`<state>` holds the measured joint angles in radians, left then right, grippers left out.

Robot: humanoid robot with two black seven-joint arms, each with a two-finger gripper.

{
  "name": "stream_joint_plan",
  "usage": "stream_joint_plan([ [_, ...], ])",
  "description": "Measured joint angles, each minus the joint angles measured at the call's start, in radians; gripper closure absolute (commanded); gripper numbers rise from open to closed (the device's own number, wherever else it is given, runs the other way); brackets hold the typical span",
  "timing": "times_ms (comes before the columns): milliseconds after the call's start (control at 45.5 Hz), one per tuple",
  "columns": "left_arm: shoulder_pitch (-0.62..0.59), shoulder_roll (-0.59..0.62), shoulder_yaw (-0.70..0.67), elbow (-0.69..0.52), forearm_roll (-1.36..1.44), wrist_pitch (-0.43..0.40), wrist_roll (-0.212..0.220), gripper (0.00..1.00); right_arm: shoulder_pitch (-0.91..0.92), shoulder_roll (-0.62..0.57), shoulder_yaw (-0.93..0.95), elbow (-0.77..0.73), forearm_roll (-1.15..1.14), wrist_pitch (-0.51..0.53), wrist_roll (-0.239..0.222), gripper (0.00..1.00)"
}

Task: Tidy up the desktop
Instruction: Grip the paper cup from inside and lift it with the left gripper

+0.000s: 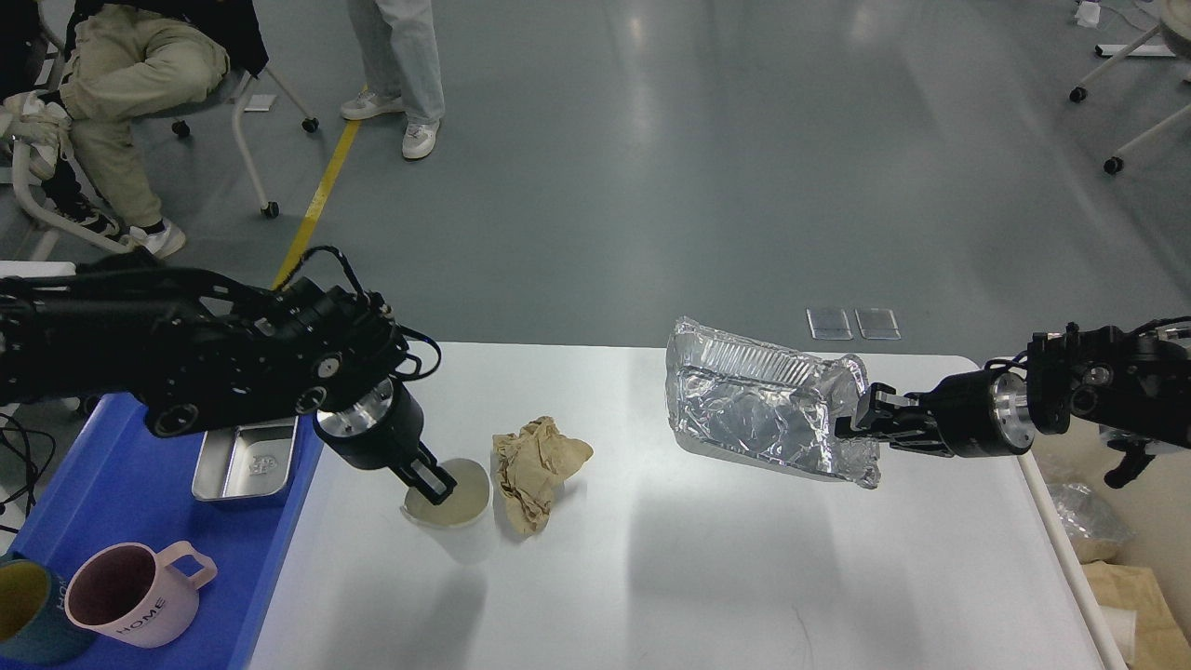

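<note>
Grey-green floor fills the background, w/ a yellow line (316, 200) running toward the near table. Top left: a seated person (112, 84) in beige trousers on a wheeled chair, and a standing person's legs (395, 65) in light jeans and white sneakers.

Desktop (651, 577) is white w/ rounded corners and takes up the lower middle of the view. On it, a crumpled brown paper wad (535, 461) lies just right of the paper cup.

Left gripper (430, 480) grips the rim of a white paper cup (448, 498): one finger inside, jaws narrow on the wall. Cup is tilted, mouth facing the camera, pale inside; it looks raised off the desktop, w/ a shadow below it.

Right gripper (861, 423) pinches the right edge of a crumpled foil tray (763, 414), jaws closed on the foil, tray held tilted above the desktop's far right part.

Blue tray (112, 521) sits at the left edge of the desktop. In it: a small steel pan (247, 456) w/ an embossed mark I can't read, a pink mug (140, 596) w/ "HOME" printed on its side, and a teal cup (23, 609) touching the mug, cut off by the frame edge.

Right of the desktop, below its edge, lie clear plastic and brown paper (1126, 568).
</note>
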<state>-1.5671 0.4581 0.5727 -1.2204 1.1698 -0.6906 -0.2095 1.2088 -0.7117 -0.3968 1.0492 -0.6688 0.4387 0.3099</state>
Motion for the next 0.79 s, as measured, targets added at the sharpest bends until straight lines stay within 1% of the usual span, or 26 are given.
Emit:
stream_joint_plan([
  [154, -0.127, 0.133, -0.051, -0.038, -0.009, -0.063, -0.064, 0.99, 0.000, 0.002, 0.006, 0.000, 0.000, 0.000, 0.000, 1.00],
  [220, -0.177, 0.168, -0.065, -0.041, -0.024, -0.085, -0.078, 0.99, 0.000, 0.006, 0.008, 0.000, 0.000, 0.000, 0.000, 1.00],
  [308, -0.237, 0.197, -0.070, -0.042, -0.049, -0.103, -0.084, 0.99, 0.002, 0.010, 0.008, 0.000, 0.000, 0.000, 0.000, 1.00],
  [439, -0.328, 0.207, -0.071, -0.041, -0.078, -0.122, -0.090, 0.99, 0.006, 0.012, 0.009, 0.001, 0.000, 0.001, 0.000, 1.00],
  [593, -0.423, 0.202, -0.069, -0.037, -0.103, -0.131, -0.115, 0.99, 0.006, 0.016, 0.008, 0.002, 0.000, 0.001, 0.000, 1.00],
  [681, -0.456, 0.194, -0.068, -0.026, -0.117, -0.131, -0.124, 0.99, 0.007, 0.021, 0.007, 0.002, 0.000, 0.001, 0.000, 1.00],
  [791, -0.473, 0.150, -0.071, 0.003, -0.144, -0.130, -0.127, 0.98, 0.012, 0.039, 0.007, 0.002, 0.000, 0.001, 0.000, 1.00],
])
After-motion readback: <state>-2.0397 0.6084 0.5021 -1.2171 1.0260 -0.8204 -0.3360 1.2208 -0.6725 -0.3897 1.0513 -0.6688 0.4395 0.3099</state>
